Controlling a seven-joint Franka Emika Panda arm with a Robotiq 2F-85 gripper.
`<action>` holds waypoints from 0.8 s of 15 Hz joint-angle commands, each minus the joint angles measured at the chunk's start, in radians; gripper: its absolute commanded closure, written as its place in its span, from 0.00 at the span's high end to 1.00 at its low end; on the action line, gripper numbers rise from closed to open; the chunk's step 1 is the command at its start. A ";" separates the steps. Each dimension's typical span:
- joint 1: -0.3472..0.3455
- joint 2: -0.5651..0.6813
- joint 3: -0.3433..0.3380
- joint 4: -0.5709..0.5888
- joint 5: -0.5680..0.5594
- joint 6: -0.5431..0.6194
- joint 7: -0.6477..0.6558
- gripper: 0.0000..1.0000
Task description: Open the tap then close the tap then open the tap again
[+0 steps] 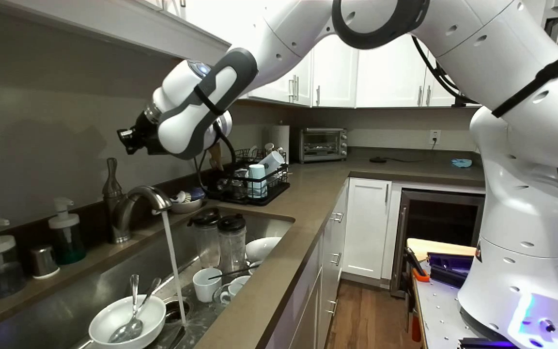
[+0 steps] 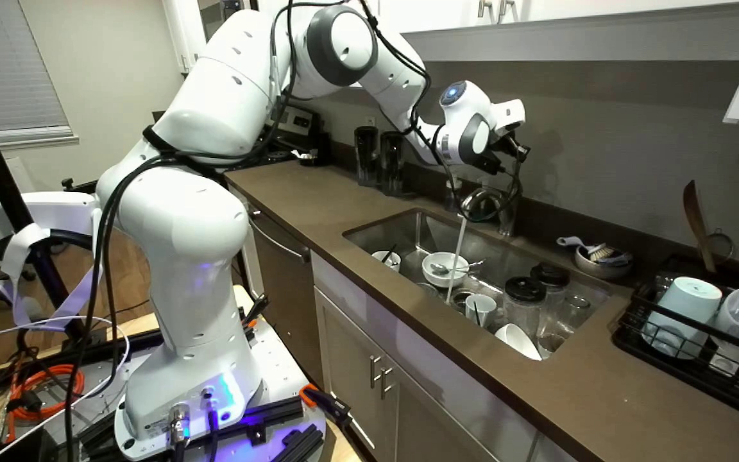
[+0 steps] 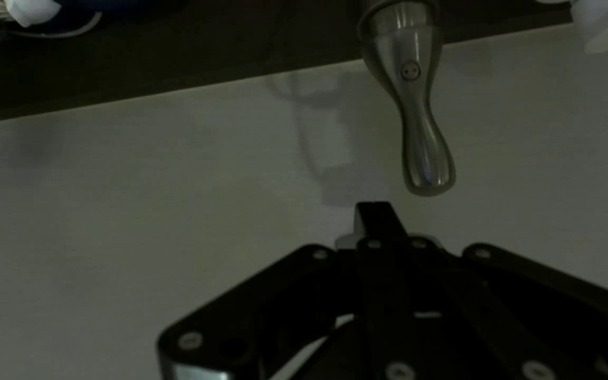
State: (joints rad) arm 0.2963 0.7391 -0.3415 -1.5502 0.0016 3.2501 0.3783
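In an exterior view we see the tap [image 1: 126, 209] on the far side of the sink [image 1: 100, 286], its lever [image 1: 111, 180] nearly upright and water [image 1: 173, 257] falling from it; we take it to be open, though whether this is the first or last opening we cannot tell. The claw [image 1: 125, 140] hangs above the lever and slightly right, apart from it. The soap pumps [image 1: 65, 223] on the left bear no print we can read.

In an exterior view with the rack [image 2: 696, 372] on the right of the worktop [image 2: 600, 398], the claw is over the tap; a cable [image 2: 416, 120] crosses there, and we cannot make out the lever. No lettering is legible.

In the wrist view the claw's fingers [image 3: 375, 216] are together, with nothing between. The lever's long axis runs towards them, its rounded end just beside, offset to the soap side. To close the tap, we judge, the claw must come down and left onto that end. The round plate [image 3: 410, 70] shows two dots, no letters.
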 commanded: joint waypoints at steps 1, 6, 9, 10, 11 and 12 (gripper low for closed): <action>0.036 -0.063 -0.024 -0.110 0.013 0.055 0.016 0.00; 0.101 -0.088 -0.088 -0.205 0.025 0.124 0.033 0.00; 0.140 -0.101 -0.122 -0.254 0.033 0.155 0.045 0.00; 0.152 -0.105 -0.132 -0.269 0.036 0.164 0.049 0.00; 0.164 -0.107 -0.142 -0.282 0.039 0.174 0.052 0.00; 0.175 -0.110 -0.150 -0.295 0.043 0.182 0.055 0.00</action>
State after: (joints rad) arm 0.4235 0.6710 -0.4580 -1.7661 0.0149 3.3947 0.4217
